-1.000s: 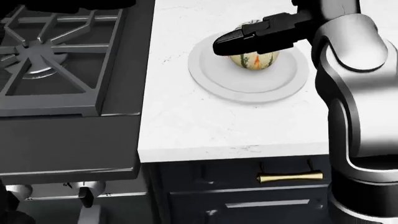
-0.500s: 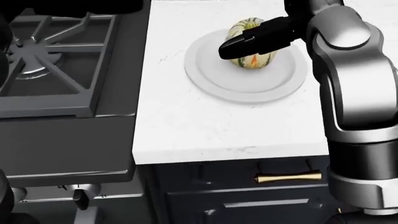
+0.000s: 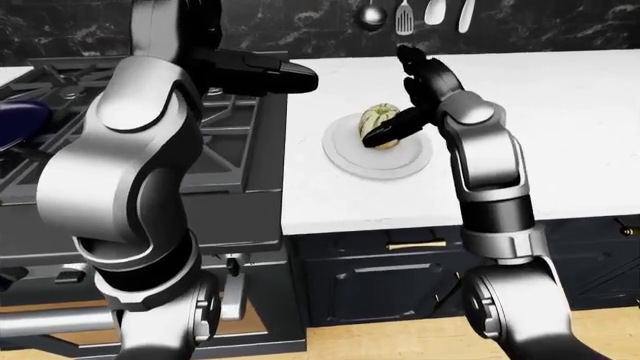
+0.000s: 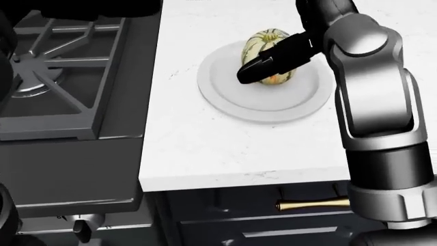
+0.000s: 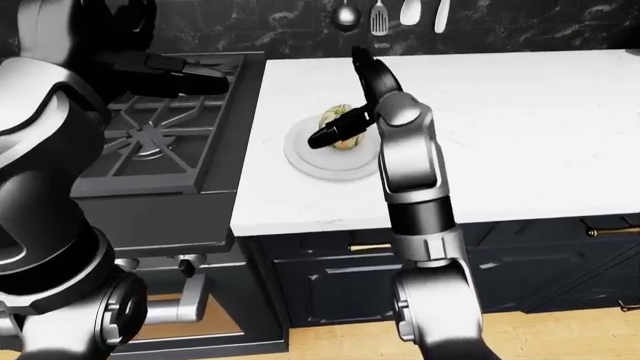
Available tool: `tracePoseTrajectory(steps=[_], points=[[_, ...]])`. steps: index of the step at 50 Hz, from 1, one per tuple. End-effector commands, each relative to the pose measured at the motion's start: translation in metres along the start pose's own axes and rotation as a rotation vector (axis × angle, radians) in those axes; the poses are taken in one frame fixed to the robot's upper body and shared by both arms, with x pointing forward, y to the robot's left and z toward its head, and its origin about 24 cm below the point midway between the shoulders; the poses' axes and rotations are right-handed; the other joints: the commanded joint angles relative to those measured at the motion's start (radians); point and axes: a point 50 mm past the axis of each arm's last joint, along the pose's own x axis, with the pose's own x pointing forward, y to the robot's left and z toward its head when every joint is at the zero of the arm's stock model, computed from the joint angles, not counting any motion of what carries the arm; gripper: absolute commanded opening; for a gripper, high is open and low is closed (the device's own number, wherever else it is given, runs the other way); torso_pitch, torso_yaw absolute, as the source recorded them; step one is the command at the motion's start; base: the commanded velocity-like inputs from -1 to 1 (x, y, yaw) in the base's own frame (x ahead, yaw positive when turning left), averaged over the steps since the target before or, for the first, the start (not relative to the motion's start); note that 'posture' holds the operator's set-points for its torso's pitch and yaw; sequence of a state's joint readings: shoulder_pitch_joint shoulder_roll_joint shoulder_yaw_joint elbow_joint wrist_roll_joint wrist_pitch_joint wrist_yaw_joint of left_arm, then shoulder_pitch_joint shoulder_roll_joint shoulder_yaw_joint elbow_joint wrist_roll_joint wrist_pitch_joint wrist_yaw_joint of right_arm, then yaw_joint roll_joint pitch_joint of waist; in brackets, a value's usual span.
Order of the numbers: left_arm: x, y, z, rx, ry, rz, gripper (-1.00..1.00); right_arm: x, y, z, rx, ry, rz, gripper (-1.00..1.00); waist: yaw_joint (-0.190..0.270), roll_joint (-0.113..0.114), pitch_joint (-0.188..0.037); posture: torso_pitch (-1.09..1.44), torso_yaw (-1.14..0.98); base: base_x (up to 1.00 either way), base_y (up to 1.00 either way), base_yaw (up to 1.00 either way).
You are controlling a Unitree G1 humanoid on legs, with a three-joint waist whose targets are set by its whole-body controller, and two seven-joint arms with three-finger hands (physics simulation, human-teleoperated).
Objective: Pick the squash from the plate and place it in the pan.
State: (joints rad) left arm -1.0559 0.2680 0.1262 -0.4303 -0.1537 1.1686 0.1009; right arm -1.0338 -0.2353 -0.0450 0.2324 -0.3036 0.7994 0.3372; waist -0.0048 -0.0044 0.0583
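Observation:
A striped cream-and-green squash lies on a round white plate on the white counter, in the upper middle of the head view. My right hand reaches down over it. One black finger lies slantwise across the squash's near side, and the thumb sticks up apart from it, so the hand is open. My left hand hovers open, fingers stretched, over the stove's right edge. A dark blue thing on the stove at the far left may be the pan; the picture's left edge cuts off most of it.
A black gas stove with cast grates adjoins the counter on the left. Ladles and spatulas hang on the dark wall above. Dark cabinets with a brass handle stand below the counter edge.
The head view has shifted a little, so plate and stove slid leftward. My right hand has turned and dropped from covering the squash's top to lying slantwise across its side.

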Motion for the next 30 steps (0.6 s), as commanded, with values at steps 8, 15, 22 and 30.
tracePoseTrajectory(steps=[8, 15, 22, 30], points=[[-0.002, 0.002, 0.015, 0.0, -0.08, 0.012, 1.0, -0.001, -0.004, 0.015, -0.023, -0.07, -0.01, 1.0, -0.001, 0.002, -0.031, 0.0, 0.0, 0.0, 0.0, 0.0], [-0.002, 0.002, 0.015, 0.0, -0.08, 0.012, 1.0, 0.001, -0.004, 0.009, -0.026, -0.052, -0.011, 1.0, -0.001, 0.002, -0.031, 0.0, 0.0, 0.0, 0.0, 0.0], [-0.003, 0.001, 0.016, 0.0, -0.082, 0.01, 1.0, 0.004, -0.006, 0.003, -0.026, -0.034, -0.016, 1.0, 0.0, 0.002, -0.032, 0.0, 0.0, 0.0, 0.0, 0.0], [-0.003, 0.001, 0.016, -0.001, -0.08, 0.008, 1.0, 0.005, -0.01, 0.0, -0.034, -0.022, -0.031, 1.0, 0.002, 0.001, -0.034, 0.0, 0.0, 0.0, 0.0, 0.0]])
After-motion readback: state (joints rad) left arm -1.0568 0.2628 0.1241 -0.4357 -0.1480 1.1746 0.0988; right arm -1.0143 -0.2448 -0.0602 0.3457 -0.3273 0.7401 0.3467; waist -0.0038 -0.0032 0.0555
